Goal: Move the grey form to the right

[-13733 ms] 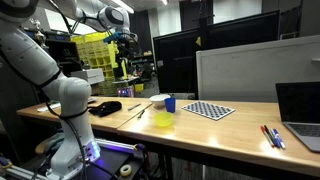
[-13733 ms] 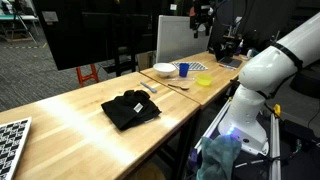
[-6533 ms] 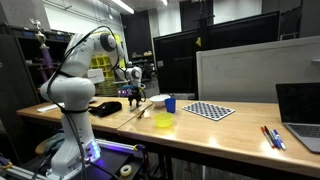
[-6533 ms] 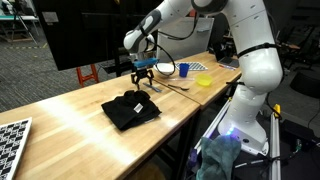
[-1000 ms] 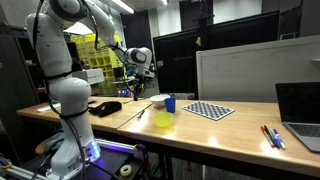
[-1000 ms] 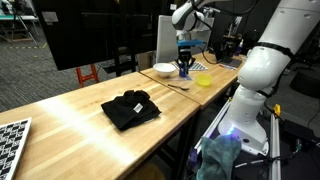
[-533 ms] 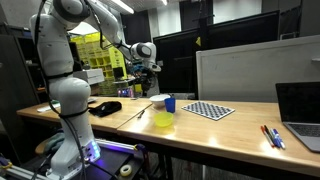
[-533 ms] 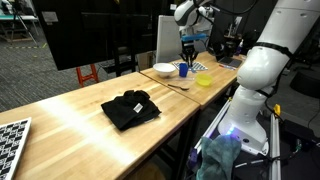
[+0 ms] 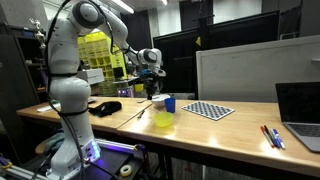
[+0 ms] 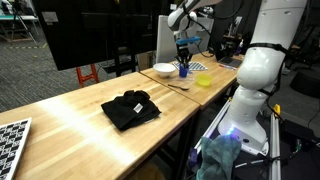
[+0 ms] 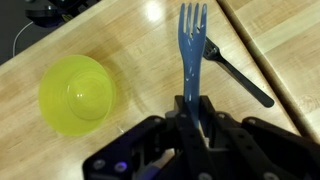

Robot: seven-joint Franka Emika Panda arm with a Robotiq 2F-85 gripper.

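My gripper (image 11: 192, 108) is shut on the handle of a grey-blue plastic fork (image 11: 190, 45), which is the task's grey form. Its tines point away from the wrist, over the wooden table (image 11: 130, 35). In both exterior views the gripper (image 9: 152, 78) (image 10: 182, 50) hangs above the table with the fork (image 10: 183, 66) held roughly level, close over the white bowl (image 9: 158, 100) and the blue cup (image 9: 170, 103). A yellow bowl (image 11: 77, 93) sits to the left of the fork in the wrist view.
A black utensil (image 11: 240, 72) lies on the table just right of the fork. A black cloth (image 10: 130, 108), a checkerboard (image 9: 209, 110), pens (image 9: 272, 136) and a laptop (image 9: 300, 115) are also on the table. A white panel (image 9: 240, 75) stands behind.
The arm has picked up the fork and carried it along the table toward the bowls and the cup. The gripper has closed on it.
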